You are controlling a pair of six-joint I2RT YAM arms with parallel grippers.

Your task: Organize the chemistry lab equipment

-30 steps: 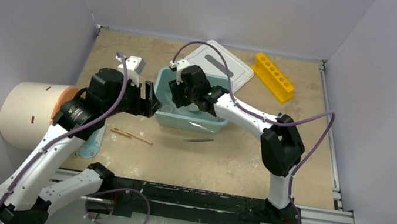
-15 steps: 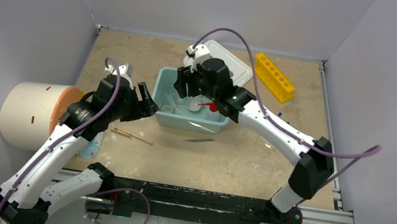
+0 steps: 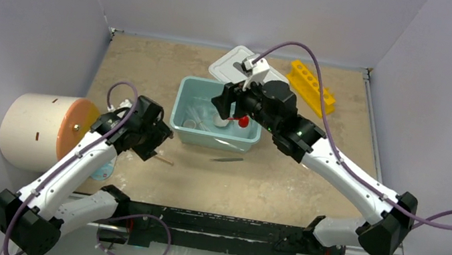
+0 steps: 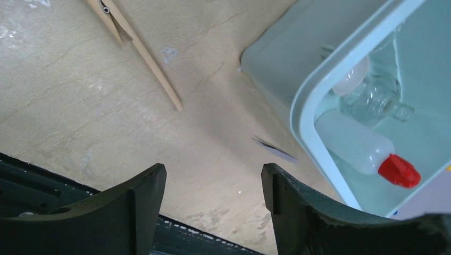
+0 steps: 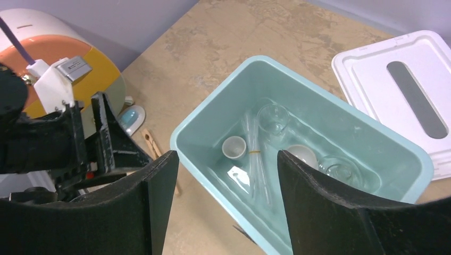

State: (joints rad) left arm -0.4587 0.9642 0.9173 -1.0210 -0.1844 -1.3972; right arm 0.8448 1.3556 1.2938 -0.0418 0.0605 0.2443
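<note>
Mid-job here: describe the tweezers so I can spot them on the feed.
Find the teal tub in the middle of the table. On the tabletop just in front of its near wall, not touching it, lie the metal tweezers. They are a thin dark grey sliver, unlike the pale wooden sticks further left.

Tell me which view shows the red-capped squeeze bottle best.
Left wrist: the squeeze bottle lies clearly visible in the teal tub. Top external shows mostly its red cap; right wrist shows none of it.
</note>
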